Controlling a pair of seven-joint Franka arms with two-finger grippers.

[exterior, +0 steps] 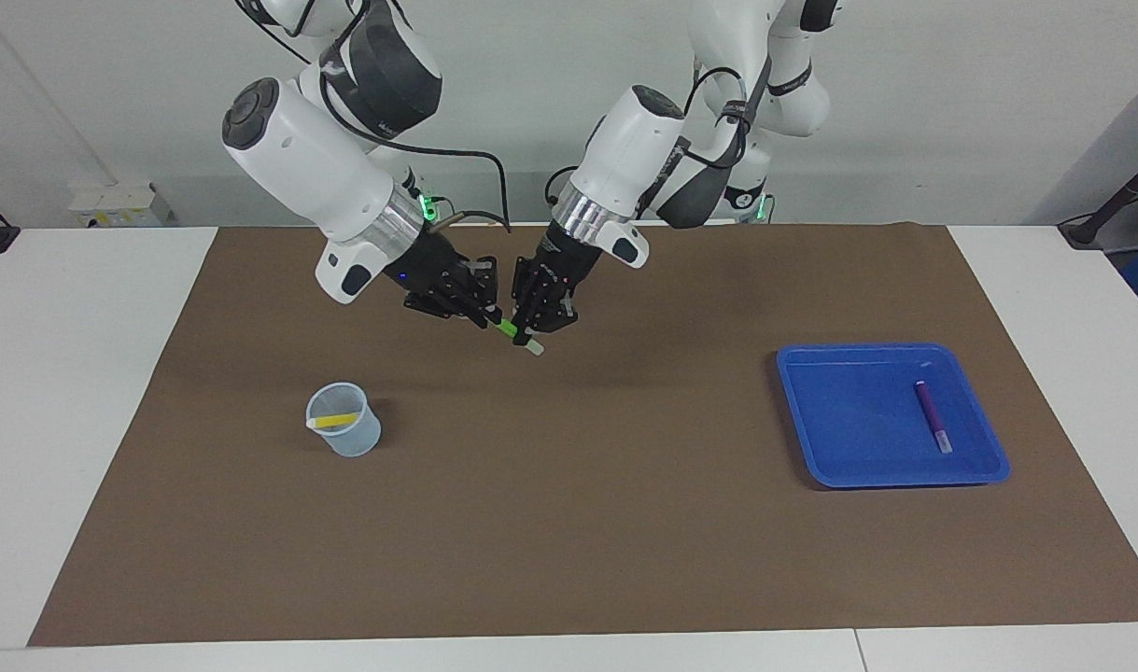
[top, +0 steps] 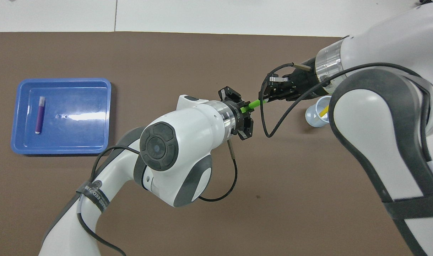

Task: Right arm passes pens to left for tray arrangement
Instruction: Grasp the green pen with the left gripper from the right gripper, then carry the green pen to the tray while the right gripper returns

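Over the brown surface, mid-air between the robots and the cup, the right claw and left claw both pinch the green pen; letting go early could drop it short of the tray.

Right arm: reaches in from its base over the middle of the table, toward the robots' edge, wrist angled down.
Right gripper: fingers closed on the green pen.
Left gripper: tip to tip with it, fingers clamped on that pen too.
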